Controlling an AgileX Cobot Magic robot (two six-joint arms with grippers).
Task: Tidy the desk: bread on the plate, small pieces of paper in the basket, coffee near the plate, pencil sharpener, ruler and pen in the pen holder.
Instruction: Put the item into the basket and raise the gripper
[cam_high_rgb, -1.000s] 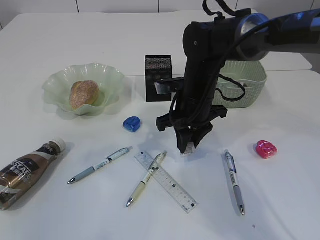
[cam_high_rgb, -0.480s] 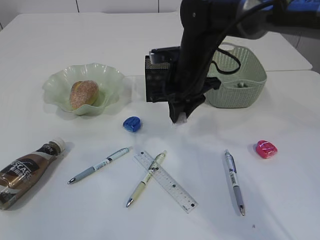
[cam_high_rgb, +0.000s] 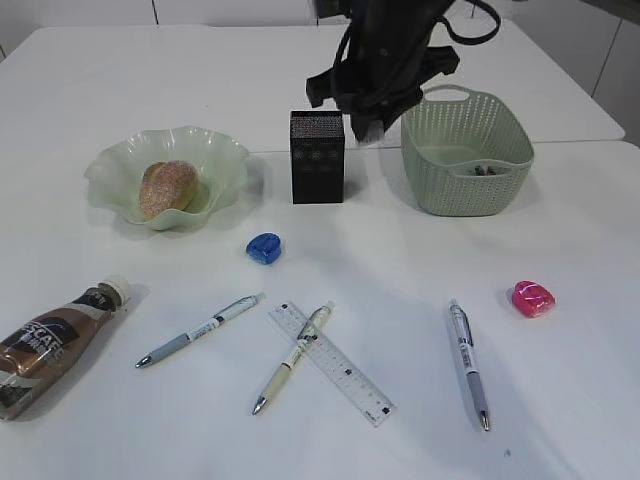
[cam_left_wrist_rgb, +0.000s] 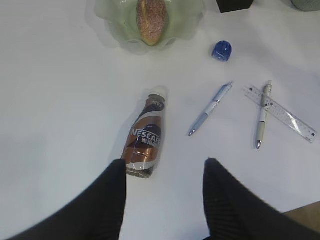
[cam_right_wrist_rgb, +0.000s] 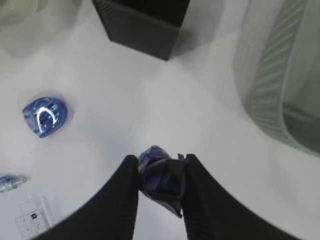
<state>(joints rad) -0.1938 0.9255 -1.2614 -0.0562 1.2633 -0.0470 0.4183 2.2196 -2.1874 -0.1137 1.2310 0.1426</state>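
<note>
My right gripper (cam_high_rgb: 368, 126) hangs in the air between the black pen holder (cam_high_rgb: 317, 157) and the green basket (cam_high_rgb: 466, 150), shut on a crumpled piece of paper (cam_right_wrist_rgb: 161, 177). Bread (cam_high_rgb: 168, 187) lies on the green plate (cam_high_rgb: 110, 165). The coffee bottle (cam_high_rgb: 55, 340) lies on its side at the front left. My left gripper (cam_left_wrist_rgb: 165, 162) hovers open and empty above the bottle's base (cam_left_wrist_rgb: 147, 137). A blue pencil sharpener (cam_high_rgb: 264, 247), a pink one (cam_high_rgb: 533, 298), a clear ruler (cam_high_rgb: 332, 363) and three pens (cam_high_rgb: 200, 330) (cam_high_rgb: 292, 358) (cam_high_rgb: 468, 364) lie on the table.
The basket holds a few dark scraps (cam_high_rgb: 480, 170). One pen lies across the ruler. The white table's front edge (cam_left_wrist_rgb: 305, 212) shows in the left wrist view at the lower right corner.
My right arm has lifted off the table near the ruler and swung back and up to between the pen holder and the basket, with the paper in its jaws. The left gripper has not moved.
</note>
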